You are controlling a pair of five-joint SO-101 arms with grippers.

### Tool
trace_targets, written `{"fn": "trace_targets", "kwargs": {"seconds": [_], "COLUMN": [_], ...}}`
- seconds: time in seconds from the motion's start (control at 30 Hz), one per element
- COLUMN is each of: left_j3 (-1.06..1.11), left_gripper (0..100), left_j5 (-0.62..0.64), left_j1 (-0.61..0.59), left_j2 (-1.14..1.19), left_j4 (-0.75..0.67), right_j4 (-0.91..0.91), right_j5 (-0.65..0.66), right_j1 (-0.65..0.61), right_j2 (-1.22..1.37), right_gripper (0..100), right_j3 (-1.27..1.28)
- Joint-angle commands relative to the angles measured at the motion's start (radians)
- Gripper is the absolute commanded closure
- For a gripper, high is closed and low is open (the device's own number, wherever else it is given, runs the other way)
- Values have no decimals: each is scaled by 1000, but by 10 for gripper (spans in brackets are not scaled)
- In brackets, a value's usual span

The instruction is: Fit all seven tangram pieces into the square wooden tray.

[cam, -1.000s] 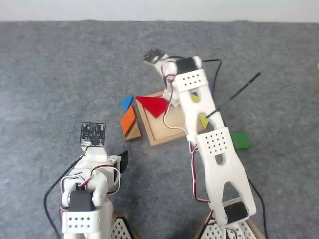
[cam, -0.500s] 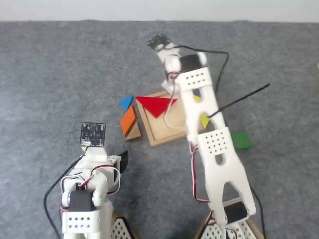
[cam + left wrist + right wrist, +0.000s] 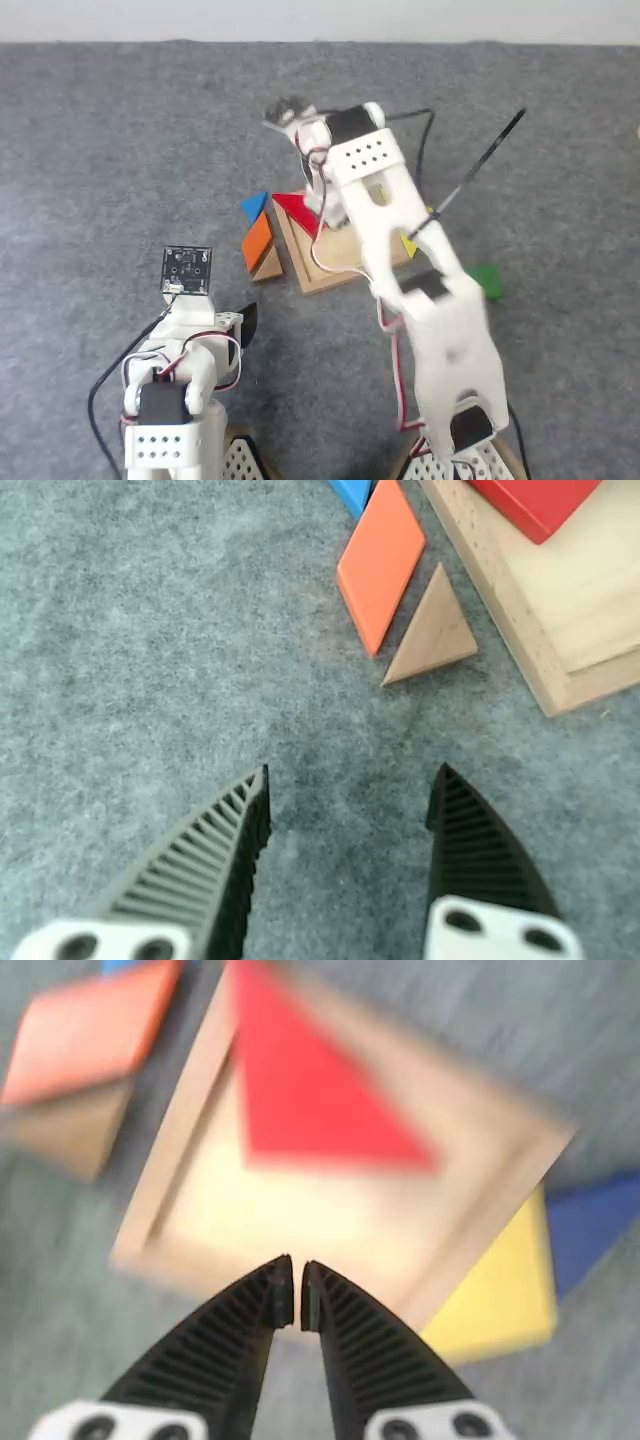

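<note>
Two arms are sitting at the grey carpeted table in the high view. My left arm is resting folded near its base, and my right arm is hanging over the square wooden tray, where the red triangle is lying at the far corner. The blue piece, orange parallelogram and wooden triangle are lying just outside the tray on my left arm's side, while the yellow piece and green piece are lying on the other. In the left wrist view, my left gripper is hovering above carpet near the wooden triangle, fingers spread wide, holding nothing. In the right wrist view, my right gripper is hanging over the tray's near edge, fingers pressed together on nothing.
</note>
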Motion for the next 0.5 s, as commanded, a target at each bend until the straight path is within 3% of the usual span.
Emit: {"fn": "trace_targets", "kwargs": {"seconds": [0.0,0.13,0.23,0.4,0.47], "left_j3": [-7,-7,-7,-7,-7], "left_gripper": [755,755,755,755,755], "left_j5": [-8,-8,-8,-8,-8], "left_j1": [0,0,0,0,0], "left_j2": [-11,-11,-11,-11,-11], "left_j4": [6,6,6,6,6], "right_j4": [-234,-719,-993,-1013,-1012], "right_j5": [12,35,38,28,29], "right_j1": [-10,-8,12,-4,-10], "right_j2": [-441,-607,-613,-512,-464], "right_gripper": [964,965,944,680,633], "right_j3": [489,919,1065,977,919]}}
